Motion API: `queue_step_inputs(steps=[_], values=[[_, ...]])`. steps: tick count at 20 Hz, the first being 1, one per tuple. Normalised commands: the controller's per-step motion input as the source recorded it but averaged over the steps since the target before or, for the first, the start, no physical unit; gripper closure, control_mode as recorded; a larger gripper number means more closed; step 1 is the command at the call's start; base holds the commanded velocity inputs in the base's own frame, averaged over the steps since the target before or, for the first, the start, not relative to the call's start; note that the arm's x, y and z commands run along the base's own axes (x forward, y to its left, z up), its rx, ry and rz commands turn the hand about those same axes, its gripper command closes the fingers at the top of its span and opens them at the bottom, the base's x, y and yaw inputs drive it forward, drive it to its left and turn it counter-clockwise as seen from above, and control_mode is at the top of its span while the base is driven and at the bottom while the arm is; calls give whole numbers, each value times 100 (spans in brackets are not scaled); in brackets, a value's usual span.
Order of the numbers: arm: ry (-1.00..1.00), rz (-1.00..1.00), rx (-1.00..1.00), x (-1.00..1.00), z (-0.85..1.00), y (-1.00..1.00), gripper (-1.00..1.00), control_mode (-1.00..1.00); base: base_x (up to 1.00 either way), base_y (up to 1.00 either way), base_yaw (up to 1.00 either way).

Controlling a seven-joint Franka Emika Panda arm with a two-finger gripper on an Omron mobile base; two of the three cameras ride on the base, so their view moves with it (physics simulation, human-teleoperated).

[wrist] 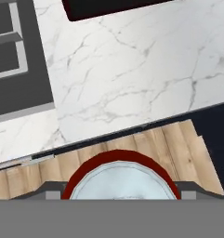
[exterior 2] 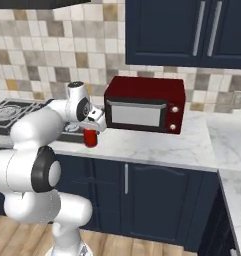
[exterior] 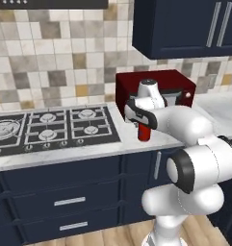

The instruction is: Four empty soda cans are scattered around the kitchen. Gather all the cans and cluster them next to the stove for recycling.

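1. Left base view: red can [exterior: 145, 132] upright under the end effector [exterior: 142, 124], in the air short of the desk [exterior: 88, 148] front edge, between stove [exterior: 50, 129] and red microwave [exterior: 158, 91].
2. Right base view: end effector [exterior 2: 93, 129] closed around the can [exterior 2: 91, 137]; the can does not touch the desk [exterior 2: 157, 145].
3. Hand view: can top [wrist: 121, 181] sits between the fingers; stove [wrist: 18, 60] upper left.

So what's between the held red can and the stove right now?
Open air over the floor and a strip of white marble counter separate the red can from the stove, clearest in the hand view.
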Motion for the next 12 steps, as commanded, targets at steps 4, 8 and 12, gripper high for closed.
queue_step_inputs(steps=[4, 8, 12], values=[[0, 0, 0, 0, 0, 0, 100, 100, 10, 16, 11], [0, 0, 0, 0, 0, 0, 100, 100, 14, 59, -5], [0, 0, 0, 0, 0, 0, 100, 100, 21, 66, -10]])
